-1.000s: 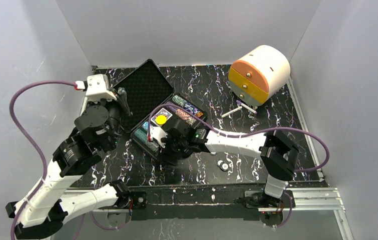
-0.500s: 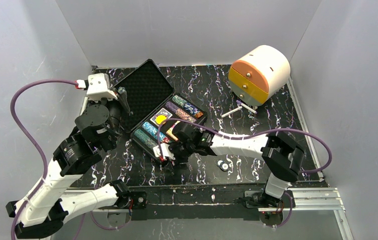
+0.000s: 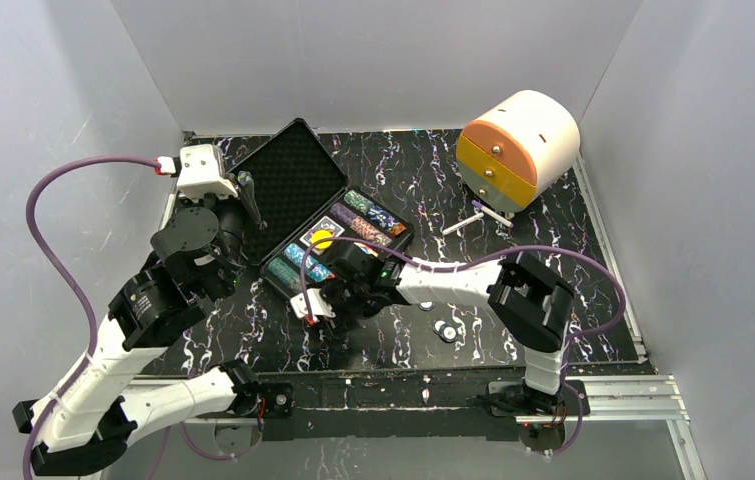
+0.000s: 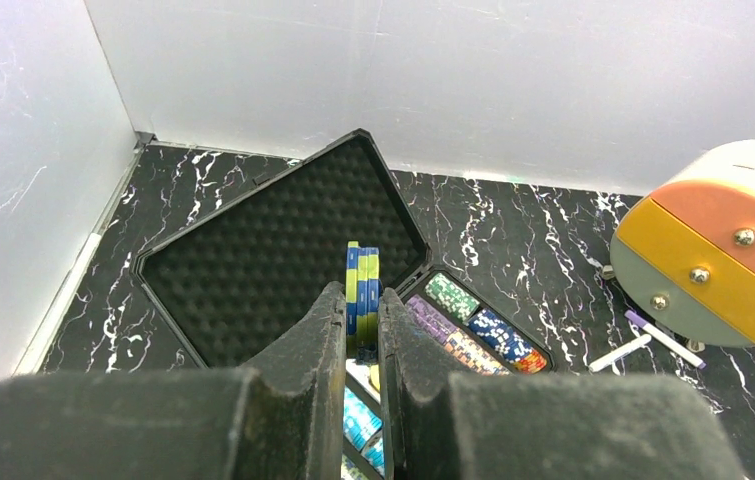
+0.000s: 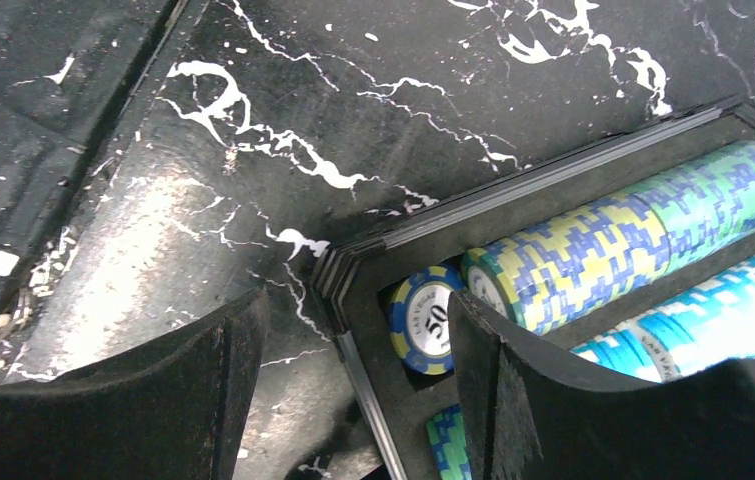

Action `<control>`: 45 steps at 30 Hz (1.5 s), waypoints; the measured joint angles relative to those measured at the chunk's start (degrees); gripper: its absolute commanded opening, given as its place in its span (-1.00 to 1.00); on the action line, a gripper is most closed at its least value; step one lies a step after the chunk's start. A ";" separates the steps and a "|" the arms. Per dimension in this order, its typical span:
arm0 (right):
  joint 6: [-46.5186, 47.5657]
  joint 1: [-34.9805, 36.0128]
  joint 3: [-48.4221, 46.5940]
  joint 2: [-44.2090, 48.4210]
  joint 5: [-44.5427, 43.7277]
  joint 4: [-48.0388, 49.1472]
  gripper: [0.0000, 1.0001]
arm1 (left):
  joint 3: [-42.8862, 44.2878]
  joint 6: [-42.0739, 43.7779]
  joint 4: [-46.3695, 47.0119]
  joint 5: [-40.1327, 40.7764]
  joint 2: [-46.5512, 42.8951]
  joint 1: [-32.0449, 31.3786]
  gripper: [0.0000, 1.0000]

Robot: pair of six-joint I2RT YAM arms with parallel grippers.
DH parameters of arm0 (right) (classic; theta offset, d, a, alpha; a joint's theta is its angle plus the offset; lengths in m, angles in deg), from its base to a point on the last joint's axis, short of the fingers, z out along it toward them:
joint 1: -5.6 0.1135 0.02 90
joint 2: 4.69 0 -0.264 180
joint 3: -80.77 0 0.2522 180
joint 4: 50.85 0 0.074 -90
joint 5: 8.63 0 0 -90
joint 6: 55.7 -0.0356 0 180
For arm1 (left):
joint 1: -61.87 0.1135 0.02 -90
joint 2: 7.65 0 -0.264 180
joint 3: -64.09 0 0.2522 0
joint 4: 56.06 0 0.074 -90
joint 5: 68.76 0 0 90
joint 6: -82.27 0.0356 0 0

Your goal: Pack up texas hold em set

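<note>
the case lies open on the left half of the tabletop, with its foam lid tipped back toward the far wall and its tray on the near side. the tray looks almost full. rows of chips lie on their sides in the slots. at the near corner a blue and yellow 50 chip sits at the very end of a row, right by the wall.

your right tool is wide and holds nothing. it hangs over that near corner, with one finger above the tabletop and the other above the tray. your left tool is narrow and pinches a small stack of green and blue chips on edge, up over the lid side of the case. three loose chips lie on the tabletop near the right arm, well apart from the case.

i think the job now is to seat that small stack – so pull the right tool clear first. i cannot tell which slot has room, so look before you go down. turn the stack to match the rows, get low – then open slowly so no chip rolls away. the loose chips can come after.
</note>
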 measured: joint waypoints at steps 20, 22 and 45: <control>7.85 1.03 -1.46 -3.34 -6.84 -0.02 0.44 | -0.48 1.29 1.09 0.24 -0.90 0.00 -1.00; 9.16 1.51 -1.46 -3.45 -8.22 -0.17 0.43 | -0.55 1.31 1.11 0.33 -0.90 0.00 -1.00; 12.87 5.68 -0.22 -3.23 -21.07 0.74 0.38 | -2.75 2.32 2.43 1.84 -1.46 0.00 -1.00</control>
